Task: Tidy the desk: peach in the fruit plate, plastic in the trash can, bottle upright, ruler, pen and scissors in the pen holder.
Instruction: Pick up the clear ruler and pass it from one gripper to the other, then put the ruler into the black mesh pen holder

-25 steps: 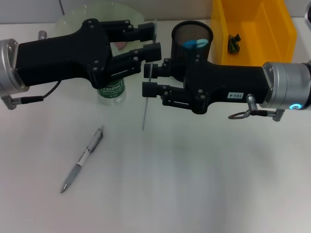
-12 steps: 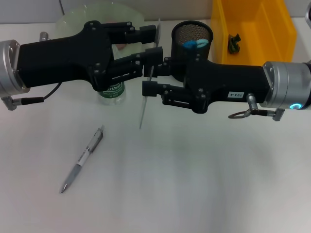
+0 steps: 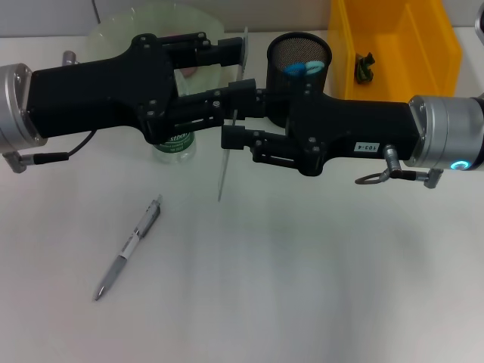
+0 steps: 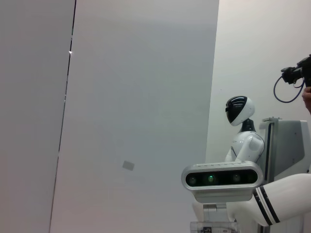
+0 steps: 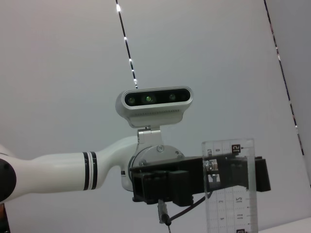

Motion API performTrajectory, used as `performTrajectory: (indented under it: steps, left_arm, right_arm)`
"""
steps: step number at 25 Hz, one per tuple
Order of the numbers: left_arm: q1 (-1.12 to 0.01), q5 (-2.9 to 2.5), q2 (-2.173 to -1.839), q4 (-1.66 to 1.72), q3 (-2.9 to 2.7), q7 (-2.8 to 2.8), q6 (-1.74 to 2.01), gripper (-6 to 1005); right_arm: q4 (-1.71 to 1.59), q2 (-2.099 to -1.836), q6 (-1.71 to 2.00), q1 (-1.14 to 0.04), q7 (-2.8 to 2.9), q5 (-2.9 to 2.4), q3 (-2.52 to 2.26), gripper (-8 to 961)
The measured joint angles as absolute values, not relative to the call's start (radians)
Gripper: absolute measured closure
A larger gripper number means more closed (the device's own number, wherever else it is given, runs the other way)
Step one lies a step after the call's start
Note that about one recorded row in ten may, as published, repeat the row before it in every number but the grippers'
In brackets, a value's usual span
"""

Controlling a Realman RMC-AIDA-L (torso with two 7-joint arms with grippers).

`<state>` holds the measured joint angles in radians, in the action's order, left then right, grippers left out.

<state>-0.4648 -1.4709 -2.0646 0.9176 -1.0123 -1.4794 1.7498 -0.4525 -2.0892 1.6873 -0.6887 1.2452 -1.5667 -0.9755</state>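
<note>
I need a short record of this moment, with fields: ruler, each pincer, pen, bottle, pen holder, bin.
ruler: clear, held edge-on between both arms above the table
left pincer: opening around the ruler's upper part
right pincer: shut on the ruler
pen: lying flat on the table, untouched
bottle: green label, upright under the left arm
pen holder: black mesh, blue-handled item inside
bin: yellow, a small dark item inside

White bench (image 3: 302, 287) fills the head view, evenly lit, with faint soft shadows. Beyond its far edge, a pale grey wall (image 3: 45, 15). The wrist views show plain grey-white wall panels (image 4: 141, 97) with dark vertical seams (image 5: 127, 43) and a white corner.
</note>
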Motion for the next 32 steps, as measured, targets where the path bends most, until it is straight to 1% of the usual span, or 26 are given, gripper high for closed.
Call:
performTrajectory:
  steps: [7, 10, 16, 27, 32]
  left_arm:
    - [-0.465, -1.471, -2.065, 0.914, -1.012, -1.482, 1.74, 419]
    - [-0.466, -1.473, -2.065, 0.914, -1.009, -1.48, 1.74, 260]
    - [-0.458, -1.488, -2.062, 0.92, -1.007, -1.479, 1.745, 262]
    - [-0.425, -1.533, -2.053, 0.91, -1.002, -1.451, 1.749, 265]
    - [-0.408, -1.533, -2.053, 0.886, -1.002, -1.431, 1.75, 267]
  right_arm:
    - [-0.452, -2.089, 1.687, -0.689, 1.246, -1.567, -0.976, 567]
    - [-0.452, -2.089, 1.687, -0.688, 1.246, -1.567, -0.976, 567]
    - [-0.457, -2.089, 1.687, -0.662, 1.24, -1.562, -0.965, 566]
    - [-0.511, -2.083, 1.686, -0.58, 1.235, -1.519, -0.939, 566]
    - [-0.515, -2.083, 1.686, -0.574, 1.238, -1.501, -0.925, 566]
